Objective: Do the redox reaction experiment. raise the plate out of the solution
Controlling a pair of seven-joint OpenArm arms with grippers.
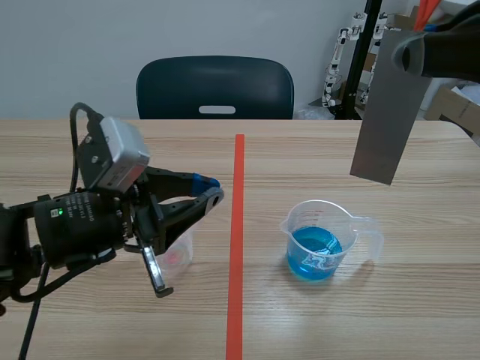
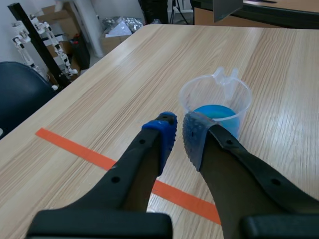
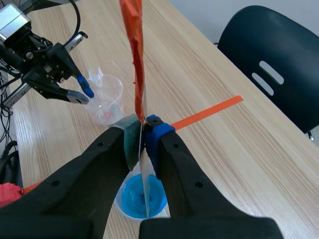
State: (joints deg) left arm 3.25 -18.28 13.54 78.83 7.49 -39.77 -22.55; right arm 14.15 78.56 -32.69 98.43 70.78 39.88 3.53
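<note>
Scene view, lab table: we see the R gripper (image 1: 409,54) high over the table's right side, clamped on the upper part of the grey plate (image 1: 386,112). The plate hangs nearly upright w/ its lower edge well clear of the blue solution (image 1: 313,251). The solution sits in a clear beaker (image 1: 324,238) on the table's right half, between the orange-red tape line (image 1: 238,225) and the right edge, nearer the robot's edge than the far one. An orange strip (image 1: 427,10) sticks up from the plate's top.

From the R wrist view we look down the plate edge-on. It is pinched between the two pads, w/ the beaker directly below.

The L gripper (image 1: 211,190) hovers low over the table's left half, just short of the tape line. Its pads are drawn almost together w/ nothing between them, and its tips point toward the beaker. Partly hidden behind it, a small clear cup (image 1: 178,255) w/ a pinkish trace inside stands on the table. A dark chair (image 1: 215,86) sits beyond the far edge.
</note>
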